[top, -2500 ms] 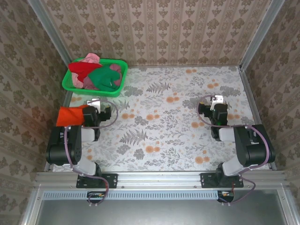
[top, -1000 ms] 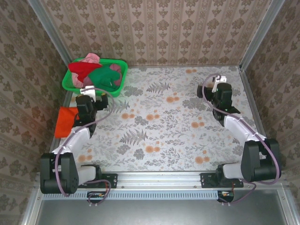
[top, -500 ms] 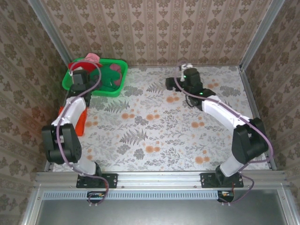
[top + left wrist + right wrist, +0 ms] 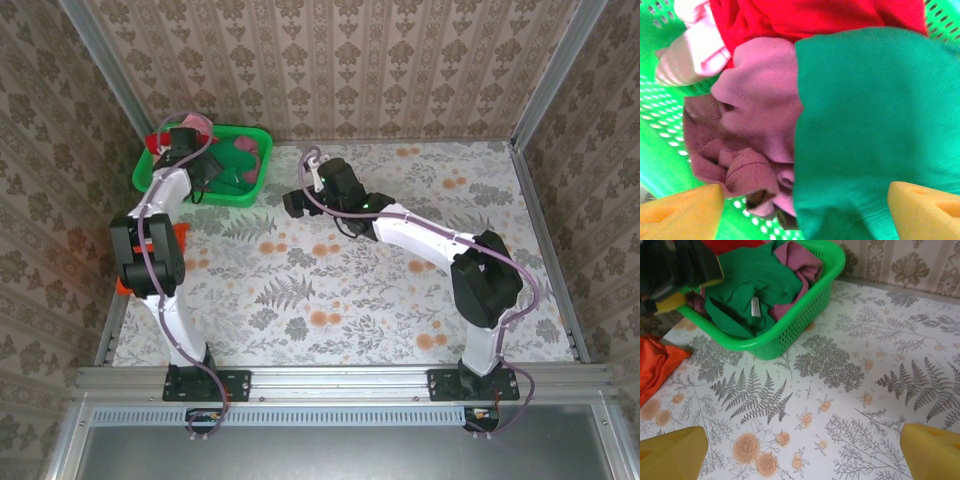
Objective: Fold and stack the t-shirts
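From above: reaching the left pincer [image 4: 205,172] into the basket [image 4: 258,160] at the far left corner of the bench [image 4: 400,260]. Stretching the right pincer [image 4: 296,200] across toward that basket, hovering just beside it. Spotting one orange shirt [image 4: 180,238] lying at the bench's left edge, partly hidden behind the left arm; unable to tell whether folded.

Left wrist: holding the pads [image 4: 682,210] wide apart and clamping nothing, poised just over a green shirt [image 4: 875,130] and a mauve shirt [image 4: 765,95]. Looking down also on a red shirt [image 4: 805,17] and a pale pink shirt [image 4: 695,45], all crumpled together in the basket.

Right wrist: holding the right pincer wide apart over bare bench, gripping nothing. Facing the basket with green and mauve shirts heaped inside, and the orange shirt lying on the bench near it.

Judging the task as barely begun: at most one shirt dealt with, no stack showing, several waiting crumpled in the basket. Probably fetching the next shirt out now.
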Robot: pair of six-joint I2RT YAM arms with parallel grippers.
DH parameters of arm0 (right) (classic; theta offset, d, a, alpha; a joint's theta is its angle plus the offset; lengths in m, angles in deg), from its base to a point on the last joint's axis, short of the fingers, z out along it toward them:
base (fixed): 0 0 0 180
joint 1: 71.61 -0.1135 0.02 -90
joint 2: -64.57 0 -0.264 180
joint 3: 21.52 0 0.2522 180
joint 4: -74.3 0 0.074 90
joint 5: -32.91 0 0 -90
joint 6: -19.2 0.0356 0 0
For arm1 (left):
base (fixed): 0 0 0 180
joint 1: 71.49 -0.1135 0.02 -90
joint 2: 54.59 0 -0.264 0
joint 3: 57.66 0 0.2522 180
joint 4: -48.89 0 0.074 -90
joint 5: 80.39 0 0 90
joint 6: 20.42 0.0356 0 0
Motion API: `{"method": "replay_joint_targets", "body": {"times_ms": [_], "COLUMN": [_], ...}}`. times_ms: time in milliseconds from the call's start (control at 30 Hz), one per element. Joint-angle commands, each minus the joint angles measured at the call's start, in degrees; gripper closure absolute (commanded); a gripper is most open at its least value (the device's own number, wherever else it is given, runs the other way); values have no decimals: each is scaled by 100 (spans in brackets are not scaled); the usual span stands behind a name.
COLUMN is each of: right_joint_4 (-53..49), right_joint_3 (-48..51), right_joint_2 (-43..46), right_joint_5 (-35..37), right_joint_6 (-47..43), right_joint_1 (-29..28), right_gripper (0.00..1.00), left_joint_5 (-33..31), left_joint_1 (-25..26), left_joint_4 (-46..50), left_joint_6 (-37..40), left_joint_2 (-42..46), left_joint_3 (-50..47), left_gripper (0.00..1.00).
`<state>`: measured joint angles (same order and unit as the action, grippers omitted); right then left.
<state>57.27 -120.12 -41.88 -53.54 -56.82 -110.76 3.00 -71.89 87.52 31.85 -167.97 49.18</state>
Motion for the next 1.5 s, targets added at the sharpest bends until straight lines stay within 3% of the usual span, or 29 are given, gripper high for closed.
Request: {"method": "replay_joint_targets", "body": {"times_ms": [0,100,233,400,433,633,1033,1367,1400,1467], "right_joint_4": [-212,-403,-525,-565,-574,-521,-345,-413,-424,-419], "right_joint_3": [-254,-363,-480,-595,-612,-661,-459,-368,-327,-221], "right_joint_2": [-70,-102,-131,-216,-228,-245,-153,-149,-109,-30], "right_joint_5": [-62,-22,22,7,5,81,307,124,135,210], "right_joint_6": [67,-97,-185,-126,-100,51,608,769,760,774], "right_joint_1": [18,31,39,40,40,40,136,145,145,153], "right_gripper": [0,0,0,0,0,0,0,0,0,0], "left_joint_5": [321,402,516,635,623,298,340,913,960,918], "left_joint_1": [96,146,162,172,172,177,251,-214,-236,-220], "left_joint_4": [383,354,339,316,338,357,298,855,912,901], "left_joint_6": [-511,-624,-712,-742,-737,-507,150,15,28,126], "left_joint_2": [-265,-346,-408,-398,-359,175,1233,517,517,628], "left_joint_3": [240,325,408,460,465,494,668,1089,1111,1017], "left_gripper": [22,41,57,97,100,100,100,100,84,40]}}
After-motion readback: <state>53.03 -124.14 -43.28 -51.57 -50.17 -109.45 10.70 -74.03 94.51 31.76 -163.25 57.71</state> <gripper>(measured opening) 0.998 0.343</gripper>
